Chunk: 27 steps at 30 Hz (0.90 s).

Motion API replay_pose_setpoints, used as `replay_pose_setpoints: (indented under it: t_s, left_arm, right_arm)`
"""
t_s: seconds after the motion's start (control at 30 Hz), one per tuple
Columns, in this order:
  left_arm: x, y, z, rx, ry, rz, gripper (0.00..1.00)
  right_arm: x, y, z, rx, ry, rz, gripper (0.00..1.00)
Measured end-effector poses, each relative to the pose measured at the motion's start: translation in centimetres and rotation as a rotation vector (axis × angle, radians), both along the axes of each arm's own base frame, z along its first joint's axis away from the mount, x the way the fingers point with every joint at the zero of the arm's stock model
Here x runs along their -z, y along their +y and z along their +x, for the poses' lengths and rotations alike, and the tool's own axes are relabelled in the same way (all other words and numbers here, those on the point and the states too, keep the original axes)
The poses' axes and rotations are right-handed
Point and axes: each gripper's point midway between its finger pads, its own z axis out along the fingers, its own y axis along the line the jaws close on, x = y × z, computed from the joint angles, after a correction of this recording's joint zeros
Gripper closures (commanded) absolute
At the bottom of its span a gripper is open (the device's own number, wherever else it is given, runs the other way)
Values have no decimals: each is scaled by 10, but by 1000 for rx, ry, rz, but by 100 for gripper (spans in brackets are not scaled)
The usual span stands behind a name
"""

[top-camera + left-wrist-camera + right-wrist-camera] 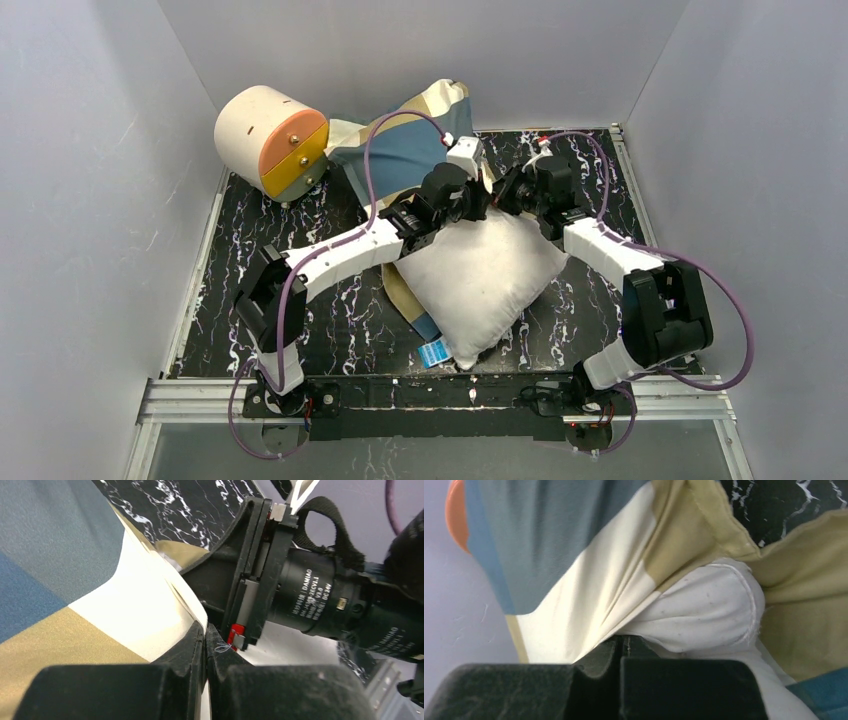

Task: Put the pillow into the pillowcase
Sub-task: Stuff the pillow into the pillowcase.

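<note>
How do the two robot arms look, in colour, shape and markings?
The left arm and right arm have white boxy links and black joints. Purple cables loop along each. The fingers are black blocks; a black cylindrical motor reads DAMIAO.

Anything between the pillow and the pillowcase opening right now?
Nothing visible blocks it. The pillow has its far corner at the mouth of the pillowcase, with the tan hem curving over it. The left gripper and right gripper pinch its fabric. The cylinder stands off to the left.

White arm links (345,255), black joints (445,190), purple cables (372,160), black left gripper (205,635)
</note>
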Motion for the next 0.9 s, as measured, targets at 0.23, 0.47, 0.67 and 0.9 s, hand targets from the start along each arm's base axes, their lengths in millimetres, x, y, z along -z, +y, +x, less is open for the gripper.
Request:
replay_pose_setpoints:
  t_s: [0.23,0.47,0.67,0.9]
  left_arm:
    - [3,-4,-11,11,22,-31,90]
    - [-14,-7,-31,123,86,31,49]
    - [-20,86,-7,-25,173,62,44]
    - [20,198,-24,-241,304,55,31]
  right_arm:
    - [10,-20,-4,114,25,-33,81]
    - [10,-47,-15,150,24,-159,46]
    - [-22,-49,-39,56,-10,-243,27]
    - [-75,6,-72,-142,-132,-361,1]
